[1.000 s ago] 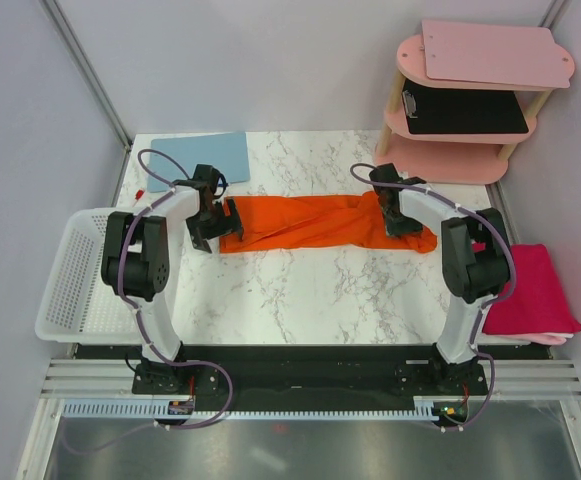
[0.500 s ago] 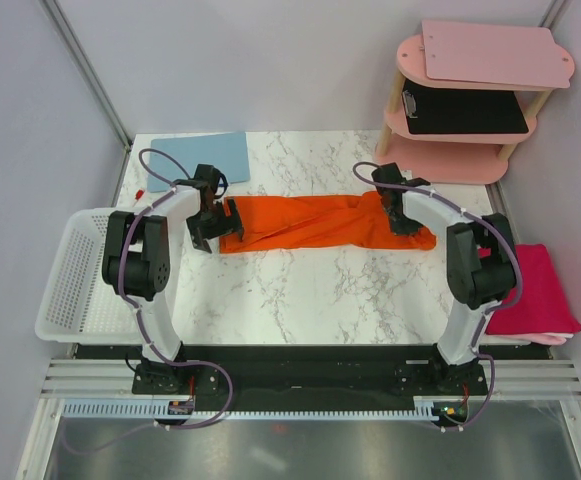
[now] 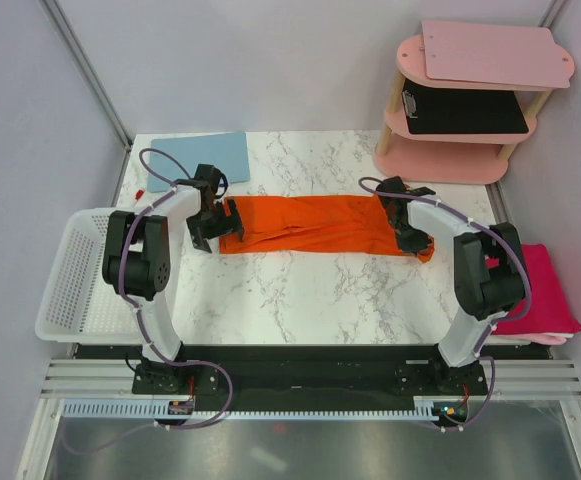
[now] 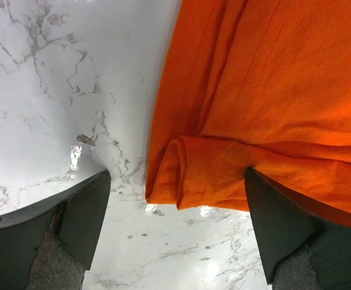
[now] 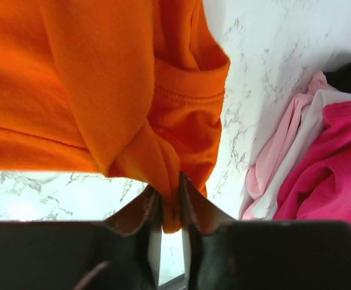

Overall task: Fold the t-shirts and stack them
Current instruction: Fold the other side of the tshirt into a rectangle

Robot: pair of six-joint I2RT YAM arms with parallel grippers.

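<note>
Two R fingers (image 5: 138,212) pinch orange tee (image 5: 72,78); L fingers (image 4: 78,211) wide open.

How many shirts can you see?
2. The orange shirt lies stretched across the middle of the table; the pink shirt sits folded at its right edge. Under it paler cloth peeks out, so more may be hidden.
</note>
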